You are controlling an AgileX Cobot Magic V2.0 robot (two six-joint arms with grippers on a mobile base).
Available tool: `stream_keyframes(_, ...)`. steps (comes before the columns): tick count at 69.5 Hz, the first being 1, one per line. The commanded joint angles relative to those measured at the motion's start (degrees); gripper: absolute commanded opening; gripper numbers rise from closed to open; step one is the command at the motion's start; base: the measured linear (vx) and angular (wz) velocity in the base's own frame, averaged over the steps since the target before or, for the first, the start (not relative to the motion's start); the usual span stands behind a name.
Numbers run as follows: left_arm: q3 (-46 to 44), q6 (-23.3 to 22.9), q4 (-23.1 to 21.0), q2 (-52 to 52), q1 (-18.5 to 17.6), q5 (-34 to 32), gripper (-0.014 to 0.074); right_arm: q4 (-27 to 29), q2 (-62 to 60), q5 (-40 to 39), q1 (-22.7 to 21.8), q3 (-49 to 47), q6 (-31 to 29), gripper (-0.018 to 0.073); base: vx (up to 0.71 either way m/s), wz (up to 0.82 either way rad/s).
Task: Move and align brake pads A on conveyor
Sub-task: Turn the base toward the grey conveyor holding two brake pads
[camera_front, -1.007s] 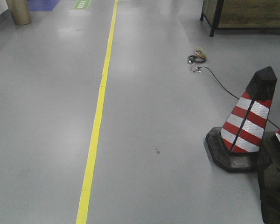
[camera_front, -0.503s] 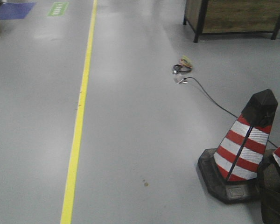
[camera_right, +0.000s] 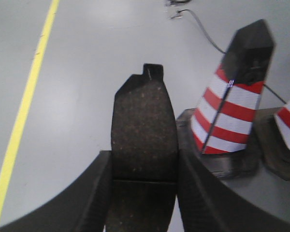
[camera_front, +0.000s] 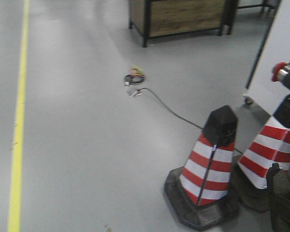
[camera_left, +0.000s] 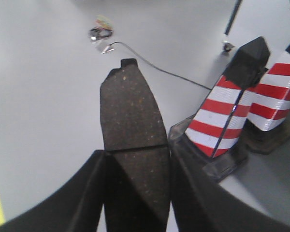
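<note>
Left wrist view showed the left gripper [camera_left: 135, 193] clenched on one brake pad [camera_left: 131, 140], the two black fingers [camera_left: 84, 193] pressing its long edges and the pad jutting forward over bare grey floor [camera_left: 43, 96]. A thin groove crossed the pad just ahead of the fingertips. The right gripper [camera_right: 144, 193] in its own wrist view was likewise clamped on a second brake pad [camera_right: 144, 133], rough dark face up, with a small notched tab at the far end.

Just right of both pads stood a red-and-white striped traffic cone [camera_front: 206, 169] on a black base, a second cone [camera_front: 270, 150] touching it on the right. Farther off, a black cable [camera_front: 174, 111] ran across the floor to a small coil of wires [camera_front: 134, 77]. A yellow floor line [camera_front: 18, 116] ran along the left, and at the far end stood a wooden cabinet on black legs [camera_front: 183, 17]. A white panel on a caster [camera_front: 280, 53] rose at the far right.

No conveyor appeared in any view, nor the remaining pads. Judging from this, the task was partway: two pads were picked up and in transit on the mobile base, with neither yet laid on the belt. Reaching the conveyor, setting both pads down and aligning them seemed still to be done; whether any other pad was already placed could not be told.
</note>
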Motion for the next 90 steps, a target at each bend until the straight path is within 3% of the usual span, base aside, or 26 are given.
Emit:
stream_keyframes(1,-1.65,-0.05,-0.21,0.36,-0.32,-5.14,0.0209,-0.59,0.03,-4.47,-0.09,-1.68,-0.24,0.0099,0.4,-0.63)
stream_keyframes(90,-1.65,-0.05,-0.21,0.36,-0.32,-5.14,0.0209,-0.59,0.03,-4.47,-0.09,-1.68,-0.24,0.0099,0.28,-0.73)
